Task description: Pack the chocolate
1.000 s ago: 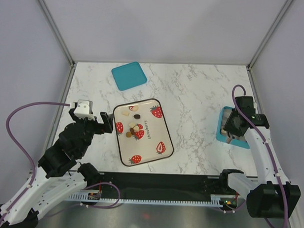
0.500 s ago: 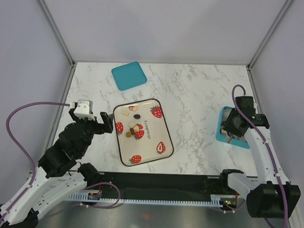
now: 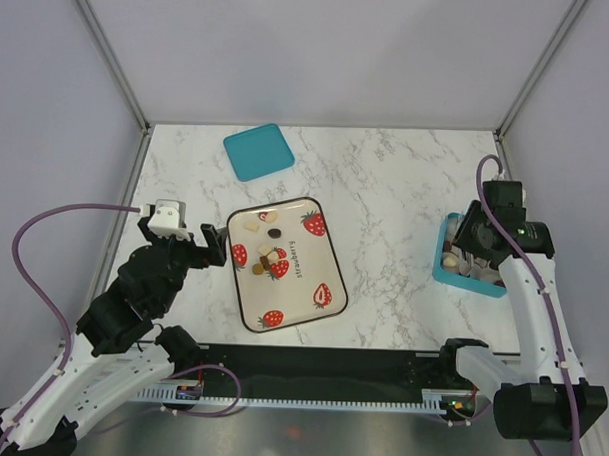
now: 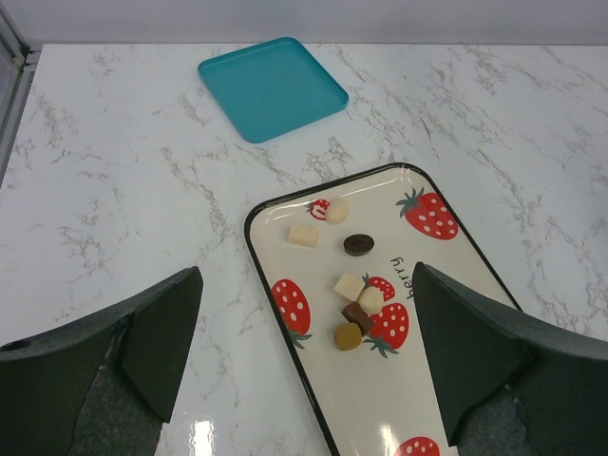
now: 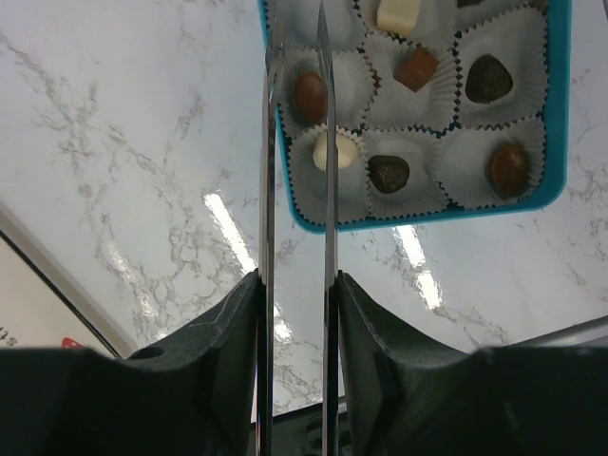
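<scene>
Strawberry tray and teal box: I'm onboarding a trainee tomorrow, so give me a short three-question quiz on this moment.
1. Fill in: the left gripper has its jaws ____ (open or shut).
2. Which one hangs over the teal box? A the left gripper, B the right gripper, C neither.
3. True or false: the teal lid lies on the strawberry tray.

Key: 1 open. 2 B. 3 false: the lid lies on the table beyond the tray, apart from it.
</scene>
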Motion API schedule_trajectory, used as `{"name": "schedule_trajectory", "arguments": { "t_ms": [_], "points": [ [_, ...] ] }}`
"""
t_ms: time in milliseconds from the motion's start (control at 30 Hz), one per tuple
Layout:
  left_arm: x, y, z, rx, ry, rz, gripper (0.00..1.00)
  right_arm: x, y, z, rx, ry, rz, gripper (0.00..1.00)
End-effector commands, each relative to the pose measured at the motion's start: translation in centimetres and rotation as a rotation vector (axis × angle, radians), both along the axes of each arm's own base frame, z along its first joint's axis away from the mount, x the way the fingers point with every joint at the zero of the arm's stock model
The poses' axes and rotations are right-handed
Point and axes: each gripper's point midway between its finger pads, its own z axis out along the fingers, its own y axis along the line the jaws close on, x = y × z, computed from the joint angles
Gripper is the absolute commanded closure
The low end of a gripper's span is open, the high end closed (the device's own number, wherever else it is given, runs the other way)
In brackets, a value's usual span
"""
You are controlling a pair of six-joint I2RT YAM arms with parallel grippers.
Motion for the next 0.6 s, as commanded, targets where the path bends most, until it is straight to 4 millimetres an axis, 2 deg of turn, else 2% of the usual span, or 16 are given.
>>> {"name": "schedule_trajectory", "arguments": {
  "t_ms": [0, 267, 367, 400, 467, 500, 567],
  "points": [
    [0.3, -0.3, 0.4, -0.016, -0.014, 0.002, 0.0, 1.2, 1.3, 3.5, 0.037, -0.118, 0.085, 0.57],
    [0.5, -0.3, 0.1, -0.003, -0.007, 0.004, 0.0, 2.1, 8.0, 4.5, 0.109, -0.21, 0.322, 0.58],
    [0.5, -0.3, 0.1, -0.001, -0.005, 0.009, 0.0, 2.2, 11.2, 4.2, 0.12, -0.215, 0.413, 0.57],
    [0.5, -0.3, 0.1, 0.0, -0.004, 0.009, 0.0, 1.9, 13.0, 4.1, 0.132, -0.213, 0.469, 0.57],
    [0.6, -0.3, -0.1, 0.005, 0.0, 0.015, 0.0, 2.1, 15.1, 3.6, 0.149, -0.215, 0.516, 0.56],
    [0.6, -0.2, 0.1, 0.002, -0.004, 0.018, 0.0, 1.4, 17.2, 3.4, 0.158, -0.213, 0.577, 0.55],
    [0.6, 0.0, 0.2, 0.0, -0.008, 0.025, 0.0, 1.6, 19.3, 2.7, 0.154, -0.215, 0.621, 0.55]
  ]
}}
